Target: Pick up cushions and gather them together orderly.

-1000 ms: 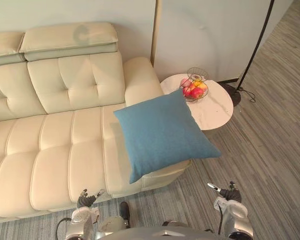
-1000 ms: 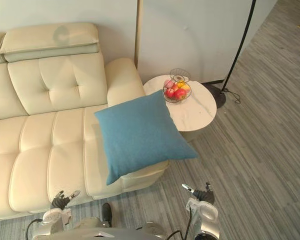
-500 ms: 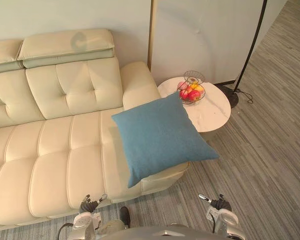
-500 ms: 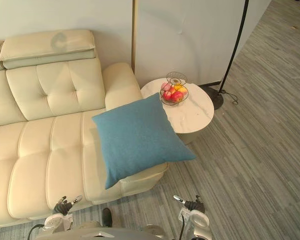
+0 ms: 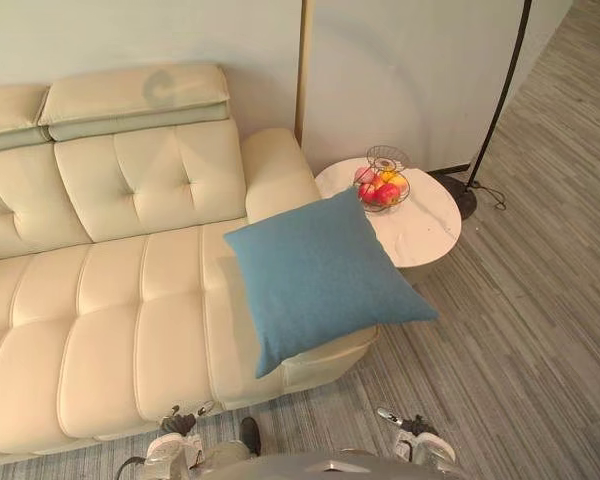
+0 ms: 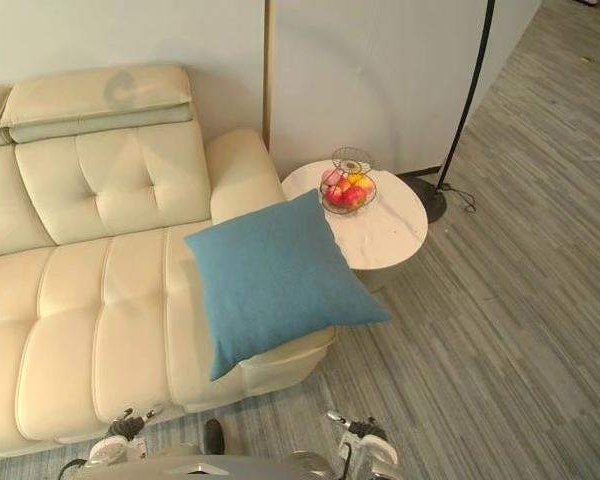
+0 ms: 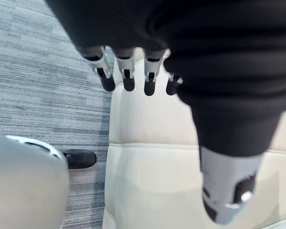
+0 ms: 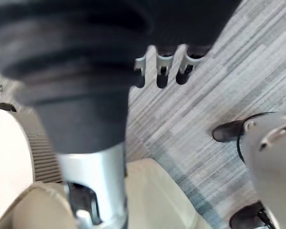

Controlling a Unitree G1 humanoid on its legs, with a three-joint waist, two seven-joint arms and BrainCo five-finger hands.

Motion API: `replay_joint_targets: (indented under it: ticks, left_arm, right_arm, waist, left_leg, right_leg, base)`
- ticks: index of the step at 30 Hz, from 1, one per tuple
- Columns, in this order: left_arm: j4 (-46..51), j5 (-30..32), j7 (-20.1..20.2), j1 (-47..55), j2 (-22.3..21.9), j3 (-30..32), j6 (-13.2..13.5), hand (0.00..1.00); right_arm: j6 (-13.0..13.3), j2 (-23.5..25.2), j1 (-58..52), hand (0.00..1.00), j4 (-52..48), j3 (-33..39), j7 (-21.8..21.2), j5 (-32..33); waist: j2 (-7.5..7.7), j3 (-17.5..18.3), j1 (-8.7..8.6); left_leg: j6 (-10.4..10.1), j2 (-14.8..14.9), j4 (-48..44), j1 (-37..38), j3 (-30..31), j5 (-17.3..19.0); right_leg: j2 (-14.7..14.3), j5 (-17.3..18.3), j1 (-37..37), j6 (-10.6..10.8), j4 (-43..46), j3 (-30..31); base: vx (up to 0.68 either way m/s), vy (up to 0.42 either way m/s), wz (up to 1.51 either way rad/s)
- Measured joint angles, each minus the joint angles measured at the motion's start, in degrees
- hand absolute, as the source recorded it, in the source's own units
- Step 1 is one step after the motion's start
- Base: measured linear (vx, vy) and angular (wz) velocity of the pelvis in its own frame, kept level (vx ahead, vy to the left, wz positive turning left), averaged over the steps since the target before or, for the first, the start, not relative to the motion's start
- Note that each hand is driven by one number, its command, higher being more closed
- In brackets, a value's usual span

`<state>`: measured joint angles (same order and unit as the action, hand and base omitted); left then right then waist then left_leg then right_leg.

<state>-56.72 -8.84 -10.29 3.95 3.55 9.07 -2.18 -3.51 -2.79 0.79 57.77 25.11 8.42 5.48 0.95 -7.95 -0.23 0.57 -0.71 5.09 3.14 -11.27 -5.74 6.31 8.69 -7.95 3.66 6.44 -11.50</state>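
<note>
Blue cushion (image 5: 320, 275) lies on the right end of the cream leather sofa (image 5: 110, 300), hanging past the armrest's outer side, its top corner near the wire fruit basket (image 5: 383, 185) on the round white side table (image 5: 435, 225). Your left hand (image 5: 178, 424) and right hand (image 5: 412, 430) sit low before the sofa, fingers relaxed and holding nothing.

You have drawn both hands back toward the body. The left hand (image 5: 180, 428) now sits lower, farther from the sofa (image 5: 100, 300) ahead of it. The right hand (image 5: 412, 436) has sunk too and slid inward toward the left one, away from the blue cushion (image 5: 320, 275) beyond its fingertips.
</note>
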Motion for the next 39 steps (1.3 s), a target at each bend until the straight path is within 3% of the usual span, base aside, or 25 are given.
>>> replay_joint_targets:
  ticks: [5,11,19,30,39]
  left_arm:
    - [0.1,-0.9,0.0,-0.4,0.3,1.6,-0.1,0.0]
    - [8.2,-4.5,-0.2,-0.3,2.1,2.0,0.1,0.0]
    - [13.1,-4.6,-0.6,-0.3,2.2,0.7,0.1,0.0]
    - [16.8,-4.6,-0.7,-1.6,2.1,-2.8,0.1,0.0]
    - [20.3,-5.1,-0.9,-5.2,2.0,-10.5,0.2,0.0]
  right_arm:
    - [-0.7,-2.1,2.2,0.0,-1.4,2.5,1.0,1.6]
    - [-0.3,-8.5,3.5,0.0,-16.4,4.1,3.8,1.5]
    - [-0.1,-10.2,8.8,0.0,-21.4,4.7,4.8,1.4]
    - [0.0,-13.8,13.4,0.0,-27.9,1.3,5.7,-0.9]
    - [0.1,-19.6,23.1,0.0,-30.1,-11.4,4.0,-0.7]
  waist:
    - [-0.03,-0.1,0.06]
    - [-0.25,-0.2,-0.21]
    - [-0.25,-0.3,-0.66]
    - [-1.26,-1.3,-1.87]
    - [-1.68,-3.9,-1.73]
  left_leg:
    - [-0.5,0.1,0.0,0.0,-0.7,0.5]
    - [-0.2,-0.3,0.0,-0.4,-1.2,1.2]
    - [0.1,-0.4,-0.1,-1.1,-1.1,1.0]
    - [0.0,-0.3,0.0,-1.4,-0.3,0.6]
    - [0.9,-0.4,0.0,-5.2,0.2,-0.7]
  right_leg:
    - [0.0,-0.3,0.1,0.0,-0.6,0.7]
    - [0.4,-0.2,0.2,0.0,-1.5,1.3]
    - [0.2,-0.7,0.7,0.6,-1.7,1.3]
    - [0.1,-0.8,1.3,0.5,-1.4,1.2]
    - [0.2,-2.3,4.6,0.9,-1.6,1.0]
  base:
    - [0.0,0.001,-0.07]
    - [0.0,0.009,-0.04]
    - [0.08,-0.014,0.0]
    - [-0.02,-0.001,0.01]
    - [-0.04,0.022,0.03]
